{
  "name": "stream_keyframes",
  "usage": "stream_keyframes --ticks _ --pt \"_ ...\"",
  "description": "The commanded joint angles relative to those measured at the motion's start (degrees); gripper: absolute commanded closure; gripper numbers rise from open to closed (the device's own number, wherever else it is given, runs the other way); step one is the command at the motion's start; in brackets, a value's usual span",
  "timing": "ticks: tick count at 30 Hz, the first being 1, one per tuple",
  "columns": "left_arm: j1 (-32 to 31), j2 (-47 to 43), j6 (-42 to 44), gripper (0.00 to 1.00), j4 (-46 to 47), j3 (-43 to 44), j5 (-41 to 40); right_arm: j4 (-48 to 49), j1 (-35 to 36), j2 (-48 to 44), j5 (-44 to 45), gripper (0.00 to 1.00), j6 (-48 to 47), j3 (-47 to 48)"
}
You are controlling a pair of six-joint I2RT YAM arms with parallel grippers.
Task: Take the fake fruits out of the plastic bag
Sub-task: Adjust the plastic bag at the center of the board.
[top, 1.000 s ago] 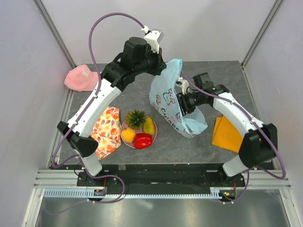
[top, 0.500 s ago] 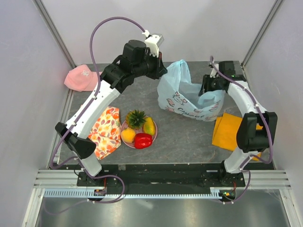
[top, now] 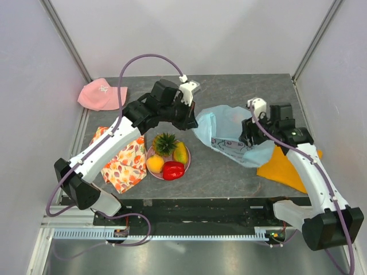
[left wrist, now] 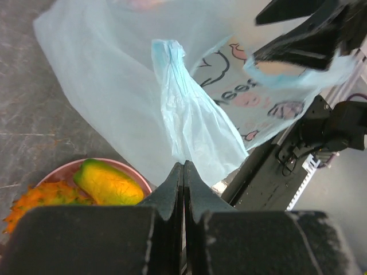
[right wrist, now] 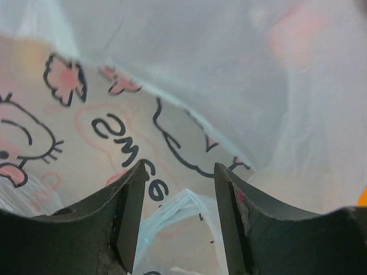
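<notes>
The light-blue plastic bag [top: 226, 133] with the cat print hangs above the table between my arms. My left gripper [top: 192, 121] is shut on a twisted strand of the bag [left wrist: 183, 114] at its left end. My right gripper [top: 251, 135] is open over the bag's right side, and a bag strand [right wrist: 172, 215] lies between its jaws. A pineapple [top: 165, 142], mango [top: 180, 153], orange ball [top: 155, 164] and red pepper [top: 173, 170] sit on a pink plate [top: 187, 163]. A pinkish blur [right wrist: 292, 31] shows through the plastic.
A floral cloth [top: 123, 159] lies left of the plate. A pink cap [top: 100, 94] sits at the back left. A flat orange cloth [top: 287, 167] lies under the bag's right edge. Frame posts stand at the back corners.
The bag has come down from hanging raised to hanging lower above the table. My left gripper lowered with it. My right gripper moved out to the right.
</notes>
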Motion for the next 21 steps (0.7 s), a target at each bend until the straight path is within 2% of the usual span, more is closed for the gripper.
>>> stream_keyframes --ticks 1,2,5,6,7,12,16,18,21 --pt "-0.8 1.6 2.5 0.98 1.4 1.3 3.5 -0.3 4.5 2.8 -3.6 0.41 -6.4 -1.9" --pt "-0.8 2.1 2.8 0.98 1.5 1.5 3.7 -0.2 5.7 3.5 -3.6 0.41 -6.7 -0.9" --pt "-0.6 2.2 4.1 0.57 0.3 3.2 3.4 -1.8 6.9 6.4 -5.2 0.42 -8.5 1.6" --pt "-0.2 1.5 4.2 0.36 0.0 3.9 3.4 -2.0 7.1 6.9 -5.2 0.43 -8.5 1.8" --pt "-0.1 1.1 4.9 0.30 0.0 5.1 4.6 -2.0 7.2 7.7 -5.1 0.42 -8.3 1.8" --pt "-0.8 2.0 9.0 0.09 1.7 7.3 7.3 -0.6 7.2 10.6 -5.2 0.41 -3.3 2.8" --pt "-3.6 5.4 18.7 0.06 2.1 10.7 4.4 2.1 6.9 12.7 -7.2 0.39 2.0 4.1" --pt "-4.8 5.3 21.9 0.06 2.1 9.4 5.3 2.0 5.0 13.6 -9.9 0.39 3.8 5.3" --pt "-8.3 4.1 29.0 0.06 2.3 6.2 5.6 1.2 0.3 14.7 -7.2 0.37 5.9 8.3"
